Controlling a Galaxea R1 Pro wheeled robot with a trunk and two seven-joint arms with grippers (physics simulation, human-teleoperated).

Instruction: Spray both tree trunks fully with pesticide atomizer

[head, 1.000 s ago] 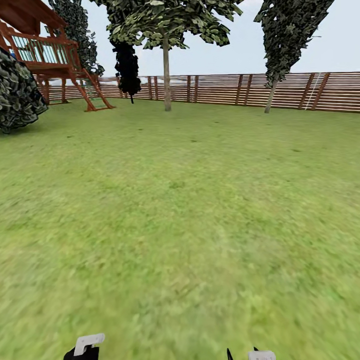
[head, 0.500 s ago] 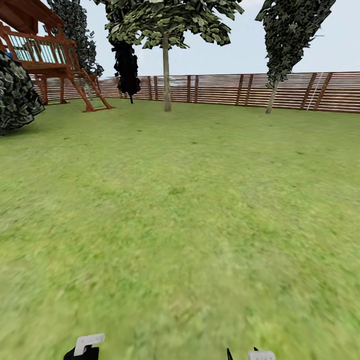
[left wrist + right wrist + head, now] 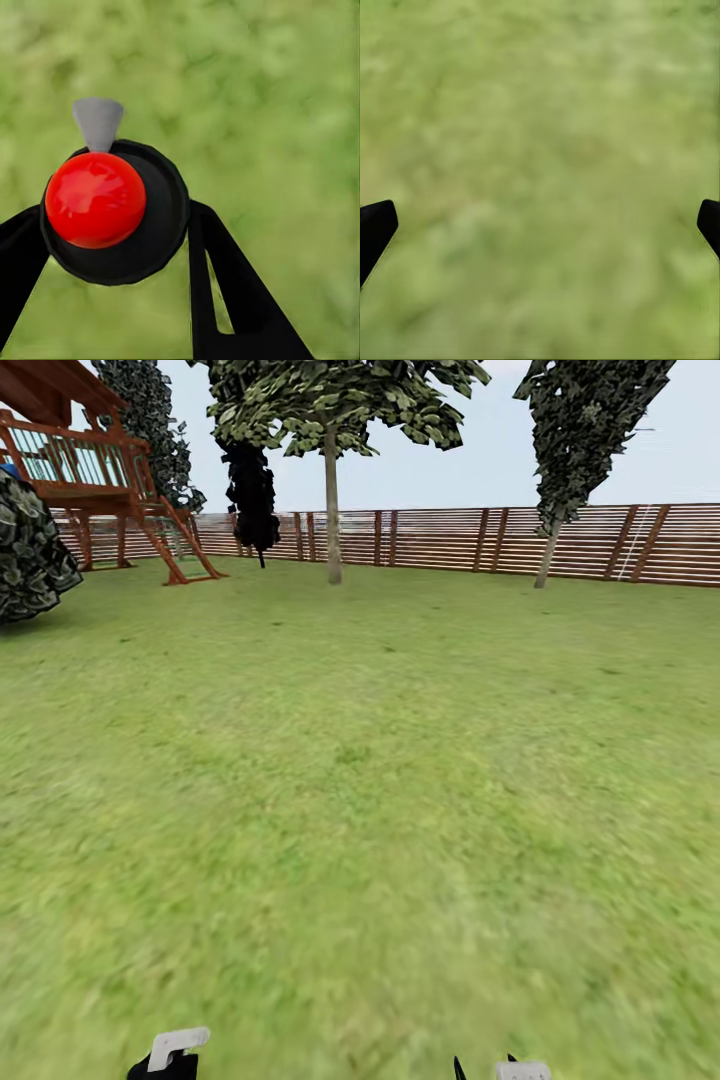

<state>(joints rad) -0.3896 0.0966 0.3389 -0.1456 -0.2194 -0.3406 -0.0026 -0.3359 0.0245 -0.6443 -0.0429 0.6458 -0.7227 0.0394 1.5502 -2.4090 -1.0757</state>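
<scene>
In the left wrist view my left gripper (image 3: pixel 112 232) is shut on the pesticide atomizer (image 3: pixel 96 199), a round black body with a glossy red ball on top and a small grey nozzle. It hangs over blurry green grass floor (image 3: pixel 285 112). My right gripper (image 3: pixel 540 225) is open above bare grass, with only its two black fingertips (image 3: pixel 375 225) showing at the picture's sides. Far ahead in the head view two trees stand before the fence. One has a straight pale tree trunk (image 3: pixel 333 510), and the other has a thin leaning trunk (image 3: pixel 546 555) further right.
A brown slatted fence (image 3: pixel 450 540) closes off the back of the lawn. At the far left stand a red-brown wooden play tower (image 3: pixel 90 470) with a ladder and a round dark bush (image 3: pixel 30 560). Open grass (image 3: pixel 360 780) stretches between me and the trees.
The whole head view has shifted slightly: the bush has slid left and the right tree a little right, so the camera has moved forward. Both arms' ends sit in the same place.
</scene>
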